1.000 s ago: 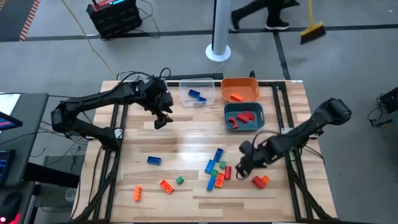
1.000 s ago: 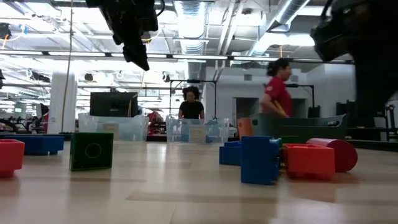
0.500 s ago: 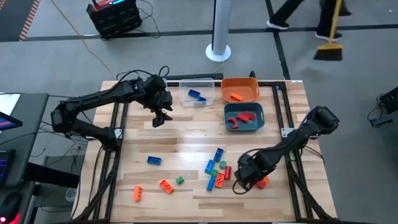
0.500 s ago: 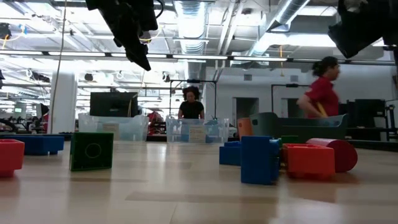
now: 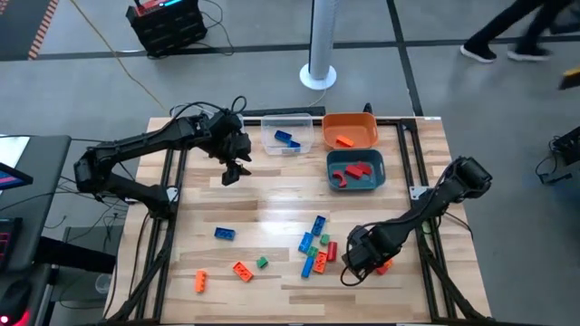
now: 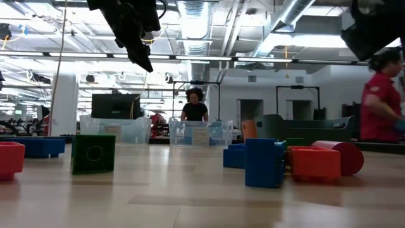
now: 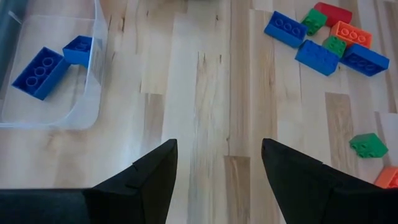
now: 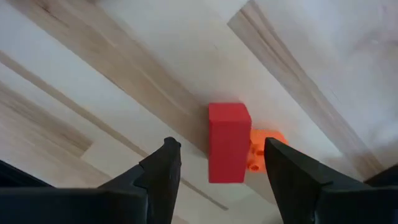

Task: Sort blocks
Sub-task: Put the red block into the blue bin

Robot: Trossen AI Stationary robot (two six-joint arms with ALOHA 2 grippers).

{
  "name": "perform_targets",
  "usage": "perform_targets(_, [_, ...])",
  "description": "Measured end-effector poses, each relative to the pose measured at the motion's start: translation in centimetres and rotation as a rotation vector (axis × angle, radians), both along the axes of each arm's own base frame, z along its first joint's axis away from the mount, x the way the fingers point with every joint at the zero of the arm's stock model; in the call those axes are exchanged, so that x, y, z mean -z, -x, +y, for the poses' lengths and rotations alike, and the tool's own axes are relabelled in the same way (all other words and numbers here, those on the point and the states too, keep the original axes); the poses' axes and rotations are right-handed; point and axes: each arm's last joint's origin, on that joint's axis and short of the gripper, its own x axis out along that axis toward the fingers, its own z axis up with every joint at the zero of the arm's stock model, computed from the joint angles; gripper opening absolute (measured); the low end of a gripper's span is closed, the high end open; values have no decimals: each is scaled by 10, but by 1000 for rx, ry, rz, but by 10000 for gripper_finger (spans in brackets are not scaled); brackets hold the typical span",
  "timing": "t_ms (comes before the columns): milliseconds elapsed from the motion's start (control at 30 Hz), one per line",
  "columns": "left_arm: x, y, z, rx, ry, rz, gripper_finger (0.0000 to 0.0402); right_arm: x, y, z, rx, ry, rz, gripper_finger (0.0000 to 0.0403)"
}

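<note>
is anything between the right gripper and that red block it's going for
Nothing visible. In the right wrist view the red block lies straight ahead of the right gripper, whose jaws stand open. An orange block sits against the red one's right side, below the right-hand finger.

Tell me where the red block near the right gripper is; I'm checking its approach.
The red block lies on the table below the right gripper's open fingers, touching an orange block.
</note>
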Motion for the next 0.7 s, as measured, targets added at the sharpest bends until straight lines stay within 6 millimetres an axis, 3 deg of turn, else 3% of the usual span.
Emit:
perform_targets(367, [0,0,0,8,-7,0,228,17,10,10,3,-16,-28,236])
perform_targets(700, [0,0,0,0,-1,1,228,37,17,4,5,6,4,235])
